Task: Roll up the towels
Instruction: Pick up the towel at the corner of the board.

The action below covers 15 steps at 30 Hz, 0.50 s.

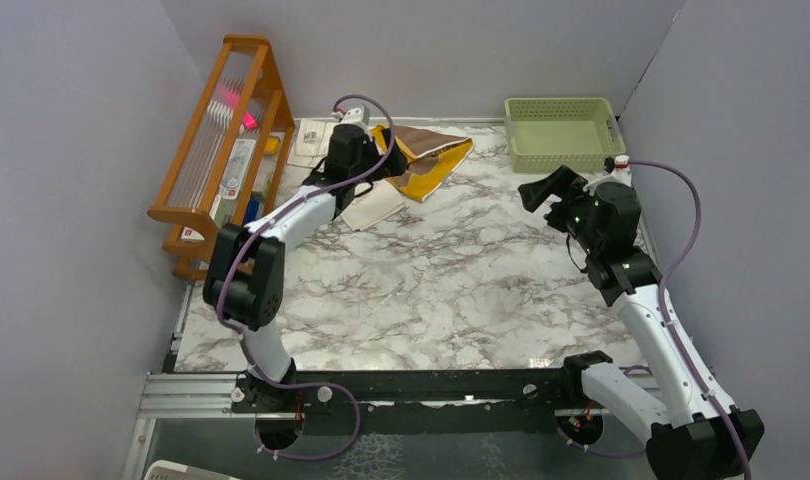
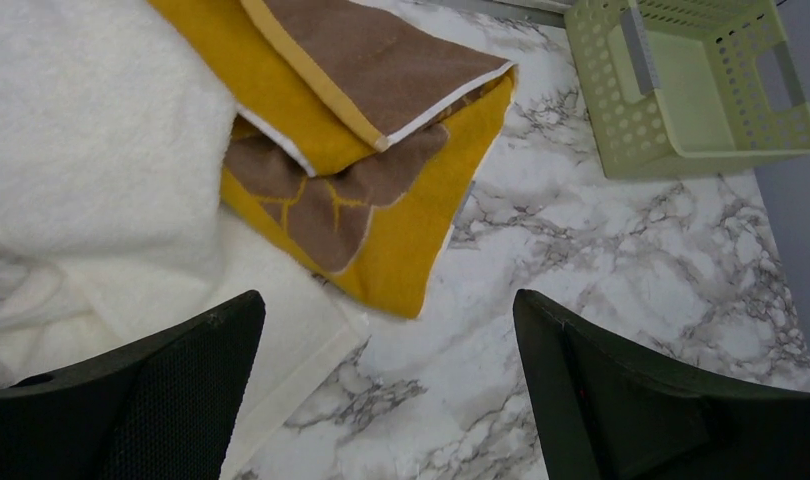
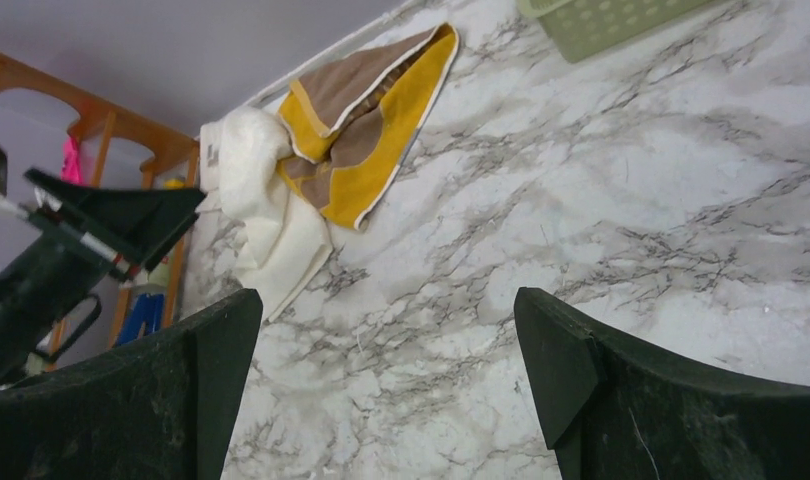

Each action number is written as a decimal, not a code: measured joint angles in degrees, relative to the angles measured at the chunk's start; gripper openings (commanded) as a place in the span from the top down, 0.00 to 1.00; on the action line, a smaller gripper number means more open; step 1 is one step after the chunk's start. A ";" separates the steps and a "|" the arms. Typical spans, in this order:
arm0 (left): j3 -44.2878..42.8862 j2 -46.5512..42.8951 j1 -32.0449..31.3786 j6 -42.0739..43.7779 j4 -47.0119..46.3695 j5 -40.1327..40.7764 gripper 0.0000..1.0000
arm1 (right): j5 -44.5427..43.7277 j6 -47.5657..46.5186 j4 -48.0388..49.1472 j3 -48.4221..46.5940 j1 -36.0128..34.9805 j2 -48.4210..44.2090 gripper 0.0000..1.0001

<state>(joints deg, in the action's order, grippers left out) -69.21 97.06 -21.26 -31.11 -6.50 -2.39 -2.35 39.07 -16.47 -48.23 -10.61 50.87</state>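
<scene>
A wooden rack (image 1: 221, 130) stands against the left wall just beside the towels, with small things on its shelves that I cannot make out. A pale green basket (image 1: 563, 104) sits in the far right corner of the marble table (image 1: 431, 290), apart from the cloth. Nothing lies between my left claw (image 2: 386, 300) and the towels. It hangs over their near edge with its fingers spread wide and nothing between them. My right claw (image 3: 386, 300) is raised over the right side of the table, well apart from the towels, fingers likewise apart and empty. From above, my left wrist covers the place where the two towels meet. In the left wrist view the cream towel (image 2: 91, 150) runs off the left edge, so its full shape is lost. Its small printed label (image 3: 212, 155) shows from the right wrist, but the print is too small to read. Both towels lie at the far left of the table. The cream one is bunched up thick, with a flat corner reaching toward me. The brown towel (image 2: 381, 60) is loosely folded into a rough wedge, partly on top of the cream one. Its mustard-yellow reverse is turned out along the sides, and a pale edging runs along one fold. Neither towel is rolled.
</scene>
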 measured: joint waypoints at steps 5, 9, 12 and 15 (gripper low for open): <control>-14.49 13.90 -1.60 1.07 0.63 0.57 0.03 | 5.97 -2.36 1.99 3.02 0.00 0.07 0.00; -26.97 25.14 -2.32 1.90 2.51 0.52 0.04 | 6.21 -4.26 2.99 5.22 -0.15 -3.61 0.00; -33.09 30.99 -2.54 1.97 4.52 0.52 0.04 | 4.26 -4.94 3.13 6.14 -0.17 -8.15 0.00; -38.21 36.11 -2.78 1.92 5.95 0.52 0.04 | 2.62 -5.79 3.61 5.55 -0.17 -9.35 0.00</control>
<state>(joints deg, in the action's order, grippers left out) -107.42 133.16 -24.03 -29.19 -0.56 -1.87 0.27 33.28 -12.86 -42.68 -10.79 41.52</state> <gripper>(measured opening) 0.965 0.999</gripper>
